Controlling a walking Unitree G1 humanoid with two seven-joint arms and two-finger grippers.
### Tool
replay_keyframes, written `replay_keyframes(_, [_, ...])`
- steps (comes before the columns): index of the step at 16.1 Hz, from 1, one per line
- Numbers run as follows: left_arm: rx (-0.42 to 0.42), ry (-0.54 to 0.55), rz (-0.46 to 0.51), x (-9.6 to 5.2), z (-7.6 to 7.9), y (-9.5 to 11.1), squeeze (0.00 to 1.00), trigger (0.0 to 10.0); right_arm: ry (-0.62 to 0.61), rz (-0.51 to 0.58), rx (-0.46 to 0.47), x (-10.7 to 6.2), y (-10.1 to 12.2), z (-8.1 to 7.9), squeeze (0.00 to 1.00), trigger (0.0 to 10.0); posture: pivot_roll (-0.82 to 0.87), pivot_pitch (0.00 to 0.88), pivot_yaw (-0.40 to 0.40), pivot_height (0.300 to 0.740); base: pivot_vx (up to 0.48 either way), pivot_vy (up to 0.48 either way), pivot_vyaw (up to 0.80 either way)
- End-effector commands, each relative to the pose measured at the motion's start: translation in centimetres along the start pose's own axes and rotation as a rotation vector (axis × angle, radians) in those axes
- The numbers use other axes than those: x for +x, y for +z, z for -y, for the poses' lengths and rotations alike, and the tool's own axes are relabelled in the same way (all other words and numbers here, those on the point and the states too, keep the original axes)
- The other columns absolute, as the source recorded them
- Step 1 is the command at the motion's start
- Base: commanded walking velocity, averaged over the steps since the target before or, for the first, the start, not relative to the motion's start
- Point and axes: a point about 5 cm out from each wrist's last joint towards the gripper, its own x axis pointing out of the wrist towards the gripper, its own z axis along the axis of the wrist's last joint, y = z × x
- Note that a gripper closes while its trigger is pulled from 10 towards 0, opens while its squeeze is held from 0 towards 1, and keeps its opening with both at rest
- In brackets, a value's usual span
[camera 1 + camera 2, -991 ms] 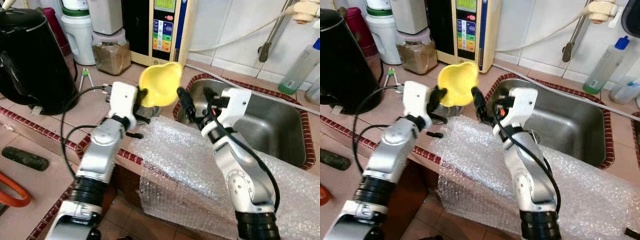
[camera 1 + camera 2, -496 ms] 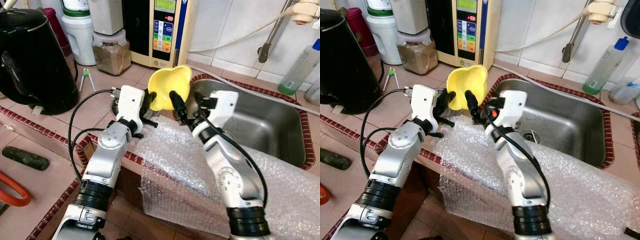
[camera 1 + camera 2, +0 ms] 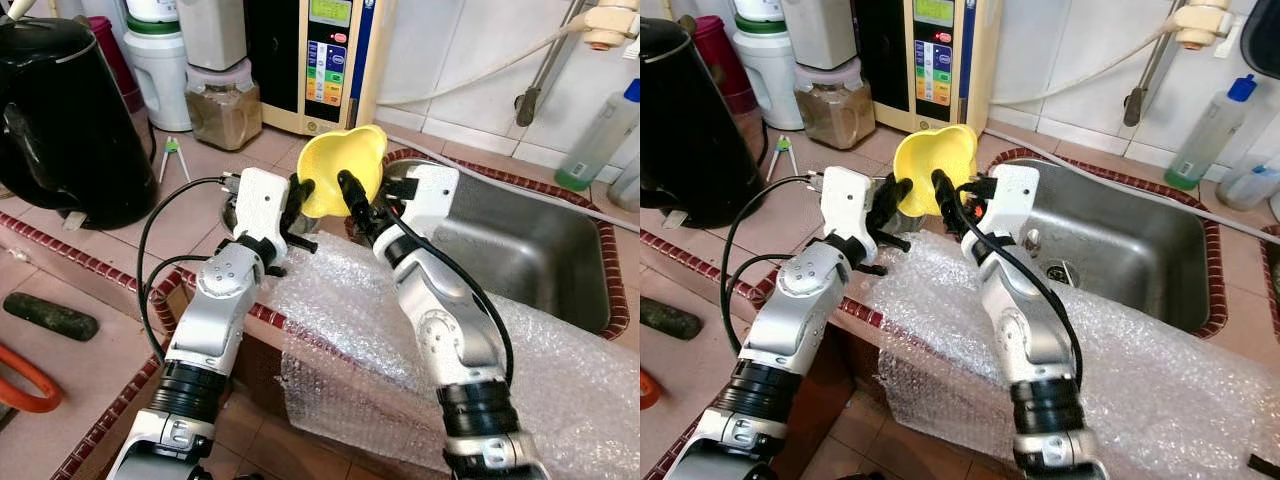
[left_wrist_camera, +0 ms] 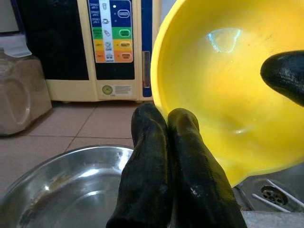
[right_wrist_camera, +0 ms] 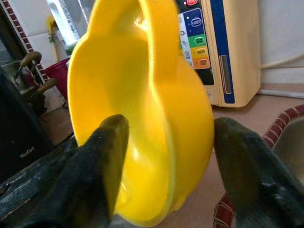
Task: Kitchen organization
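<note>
Jaws of the left gripper [image 3: 296, 196] are seen in the left eye view pressed against the near side of a yellow bowl [image 3: 343, 170], which is held tilted in the air above the tiled worktop [image 3: 200, 205], just at the left rim of the steel sink [image 3: 540, 255]. The right gripper [image 3: 352, 196] is placed at the bowl's other side, one black finger lying across the yellow surface. A sheet of bubble wrap [image 3: 360, 320] is draped over the worktop edge below both arms. Behind stand a black kettle [image 3: 60, 110], a jar of brown powder [image 3: 222, 105] and a cream water appliance [image 3: 325, 60]; a clear bottle with a blue cap [image 3: 600, 125] stands beyond the sink.

From the left wrist view, the two black fingers [image 4: 161, 156] are shown pressed together, side by side, against the bowl's outer rim; whether anything is pinched between them cannot be told. The bowl's hollow is seen empty and glossy. A steel basin [image 4: 66, 190], also empty, lies beneath.

From the right wrist view, the right jaws are set apart, with the bowl between them and a finger [image 5: 102, 156] close at each side; actual contact cannot be told.
</note>
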Motion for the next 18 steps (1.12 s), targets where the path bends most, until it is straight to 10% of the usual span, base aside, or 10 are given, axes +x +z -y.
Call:
replay_keyframes(1, [0.001, -0.03, 0.028, 0.1, 0.6, 0.5, 0.0, 0.0, -0.006, 0.005, 0.014, 0.3, 0.1, -0.2, 0.0, 0.0, 0.03, 0.024, -0.047, 0.74, 0.0, 0.0, 0.0])
replay_keyframes(16, [0.01, -0.022, 0.03, 0.2, 0.2, 0.5, 0.0, 0.0, -0.15, 0.025, 0.097, 0.6, -0.4, 2.4, 0.0, 0.0, 0.05, 0.0, -0.051, 0.74, 0.0, 0.0, 0.0])
replay_keyframes(17, [0.006, -0.026, 0.019, 0.2, 0.3, 0.4, 0.0, 0.9, -0.166, 0.027, 0.096, 0.7, -0.4, 2.6, 0.0, 0.0, 0.05, 0.0, -0.049, 0.74, 0.0, 0.0, 0.0])
replay_keyframes(18, [0.005, -0.028, 0.012, 0.2, 0.3, 0.2, 0.0, 6.4, -0.175, 0.024, 0.091, 0.6, -0.5, 2.7, 0.0, 0.0, 0.05, 0.0, -0.048, 0.74, 0.0, 0.0, 0.0])
